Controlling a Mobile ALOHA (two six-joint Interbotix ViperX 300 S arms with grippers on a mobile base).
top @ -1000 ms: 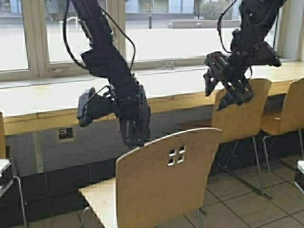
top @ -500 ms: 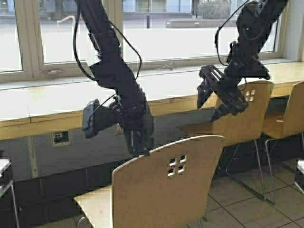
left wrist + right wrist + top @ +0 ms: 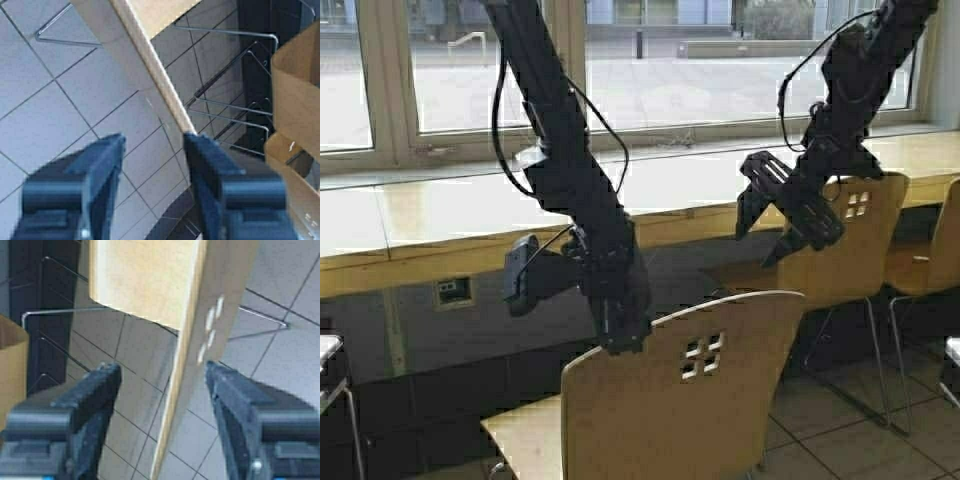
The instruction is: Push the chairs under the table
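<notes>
The near chair [image 3: 720, 400], tan plywood with four square cut-outs, stands in front of me with its back towards me. My left gripper [image 3: 625, 338] is open at the top edge of its back; in the left wrist view [image 3: 152, 145] that edge [image 3: 160, 85] touches one finger. A second chair [image 3: 850, 240] stands at the table [image 3: 440, 215]. My right gripper [image 3: 790, 228] is open and is lined up above the top edge of the near chair's back [image 3: 200, 315], as the right wrist view [image 3: 162, 372] shows. A third chair [image 3: 940, 250] shows at the right edge.
A dark tiled wall with a socket [image 3: 455, 292] runs under the table, windows behind it. A grey metal-framed chair [image 3: 332, 375] stands at the left edge. A pale object [image 3: 952, 360] shows at the right edge. Tiled floor [image 3: 850, 430] lies to the right.
The robot has moved forward: the table and chairs sit lower and wider in view. The left gripper has stayed at the near chair's top edge. The right gripper has come down towards the near chair's back.
</notes>
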